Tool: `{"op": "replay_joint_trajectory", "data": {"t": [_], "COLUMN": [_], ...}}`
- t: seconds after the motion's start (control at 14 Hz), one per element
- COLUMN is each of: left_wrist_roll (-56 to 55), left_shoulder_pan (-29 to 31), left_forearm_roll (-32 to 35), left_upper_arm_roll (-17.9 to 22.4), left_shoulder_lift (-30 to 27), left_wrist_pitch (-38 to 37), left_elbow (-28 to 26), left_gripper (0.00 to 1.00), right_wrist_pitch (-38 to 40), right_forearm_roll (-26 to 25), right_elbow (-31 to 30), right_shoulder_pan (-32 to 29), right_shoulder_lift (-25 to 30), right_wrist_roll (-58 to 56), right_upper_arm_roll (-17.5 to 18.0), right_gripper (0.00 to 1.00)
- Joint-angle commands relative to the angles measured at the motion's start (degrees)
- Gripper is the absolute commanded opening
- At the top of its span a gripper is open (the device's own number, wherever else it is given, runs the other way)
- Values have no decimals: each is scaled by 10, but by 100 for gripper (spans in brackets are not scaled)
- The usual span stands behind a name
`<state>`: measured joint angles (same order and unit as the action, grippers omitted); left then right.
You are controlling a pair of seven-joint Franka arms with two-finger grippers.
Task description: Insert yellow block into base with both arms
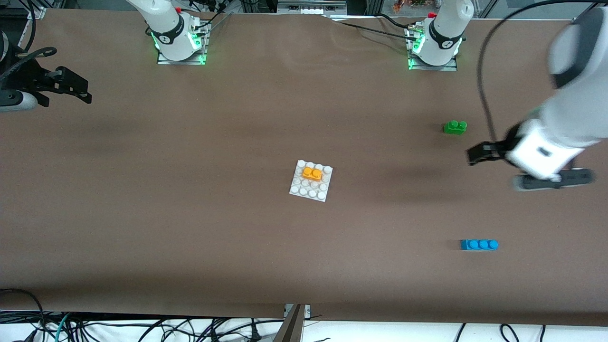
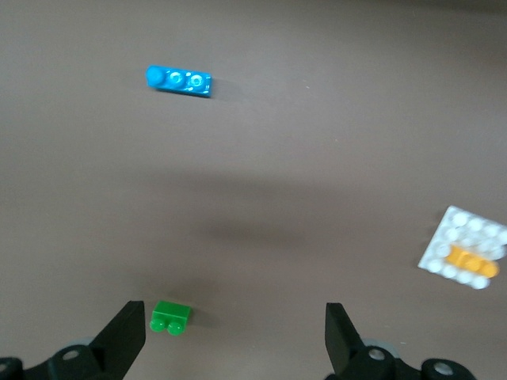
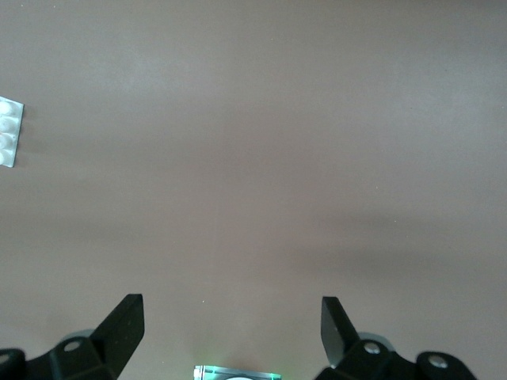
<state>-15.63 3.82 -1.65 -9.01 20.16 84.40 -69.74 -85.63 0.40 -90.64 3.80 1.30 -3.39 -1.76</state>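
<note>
The yellow block (image 1: 312, 174) sits on the studs of the white base (image 1: 309, 190) at the middle of the table, on the base's part farther from the front camera. Both show in the left wrist view, the block (image 2: 472, 263) on the base (image 2: 461, 228). My left gripper (image 1: 477, 154) is open and empty in the air over the left arm's end of the table, apart from the base; its jaws (image 2: 235, 332) stand wide. My right gripper (image 1: 78, 90) is open and empty (image 3: 232, 328) over the right arm's end. A corner of the base (image 3: 6, 131) shows in the right wrist view.
A green two-stud brick (image 1: 455, 127) lies near the left gripper and shows in the left wrist view (image 2: 170, 317). A blue three-stud brick (image 1: 479, 244) lies nearer the front camera, also in that view (image 2: 179, 80). The arm bases (image 1: 178, 42) stand along the table's edge.
</note>
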Motion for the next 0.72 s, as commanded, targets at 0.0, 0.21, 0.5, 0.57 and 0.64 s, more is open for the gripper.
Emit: {"op": "replay_joint_trajectory", "data": {"t": [0.0,0.21,0.5,0.57,0.64], "left_wrist_roll": [48,127,157,155,154], "left_shoulder_pan": [44,31,-55,-40,-1], "left_forearm_roll": [-24,31,20,20,25], "left_upper_arm_roll": [-6,11,112,94,41], "left_shoulder_lift": [-49,-156,-204,-206,-212], "left_wrist_pitch": [3,86,164,161,160], "left_elbow": [-62,-211,-308,-307,-308], "left_gripper": [100,100,100,100,100], "right_wrist_pitch": [8,8,7,7,7], "right_forearm_roll": [10,10,10,10,10], "right_elbow": [11,11,11,11,11], "right_shoulder_pan": [-2,-1,-1,-1,-1], "right_shoulder_lift": [-1,-1,-1,-1,-1], "right_wrist_roll": [1,1,1,1,1], "right_upper_arm_roll": [1,2,3,3,3], "right_gripper": [99,99,99,99,99]}}
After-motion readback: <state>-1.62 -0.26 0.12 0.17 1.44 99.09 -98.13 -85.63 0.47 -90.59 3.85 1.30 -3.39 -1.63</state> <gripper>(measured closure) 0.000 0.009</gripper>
